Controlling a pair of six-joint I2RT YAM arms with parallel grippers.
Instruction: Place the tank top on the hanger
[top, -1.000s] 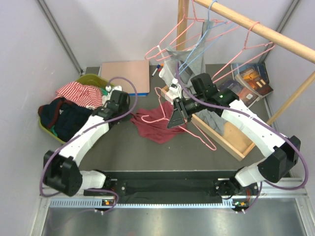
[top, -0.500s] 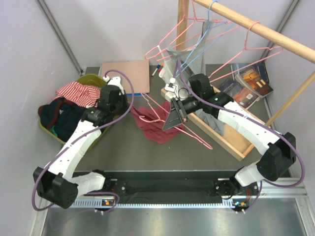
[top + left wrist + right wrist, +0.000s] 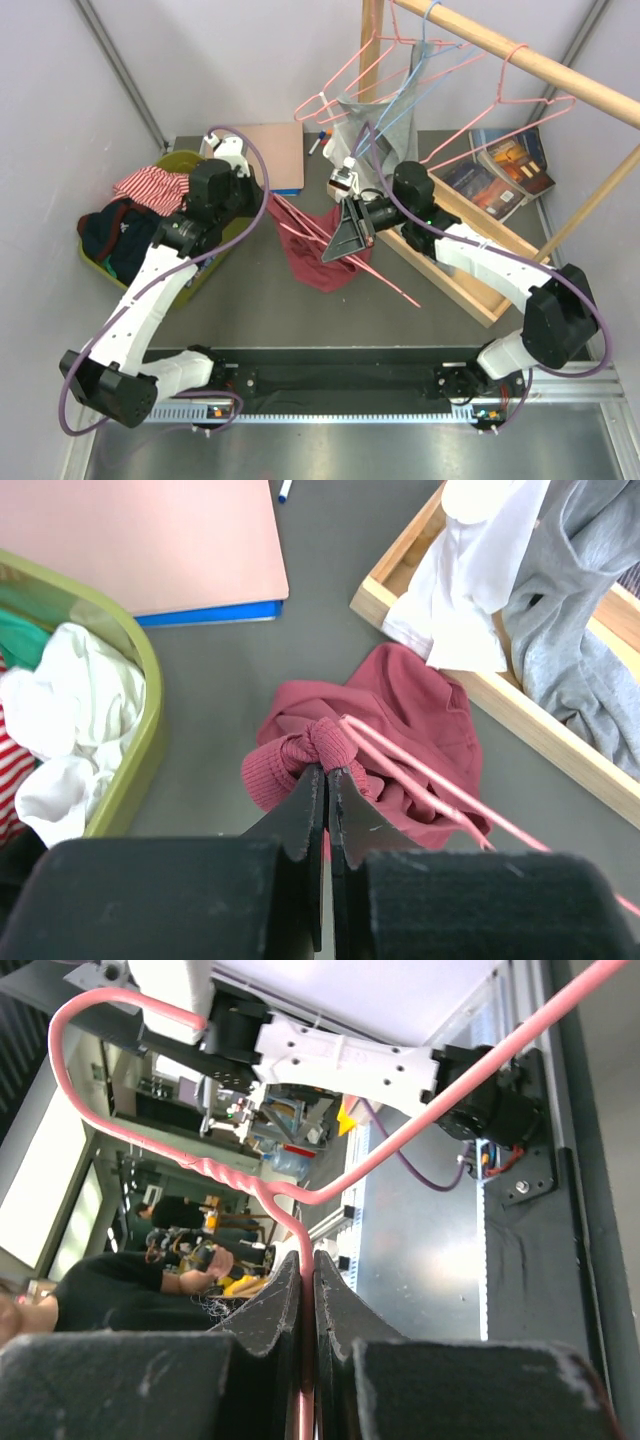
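The maroon tank top (image 3: 318, 262) lies bunched on the dark table and rises toward the left gripper (image 3: 263, 201). That gripper is shut on a rolled strap of the tank top (image 3: 310, 748); in the left wrist view its tips (image 3: 327, 770) pinch the cloth. The pink wire hanger (image 3: 395, 290) slants across the tank top, one end running into the cloth beside the strap (image 3: 430, 780). My right gripper (image 3: 338, 248) is shut on the hanger's wire just below the twisted neck (image 3: 300, 1192), with its tips (image 3: 307, 1255) tight on the wire. The hook curves up and left in the right wrist view.
A green bin (image 3: 195, 160) of clothes with a red-and-white striped cloth (image 3: 155, 188) stands at the left. A pink board (image 3: 255, 150) lies at the back. A wooden crate (image 3: 470, 285) with grey and white garments sits on the right. Above it a wooden rail (image 3: 520, 55) carries more hangers.
The left gripper has moved back and up, pulling the strap taut. The right gripper has shifted left and tilted the hanger toward the strap. The tank top has drawn narrower.
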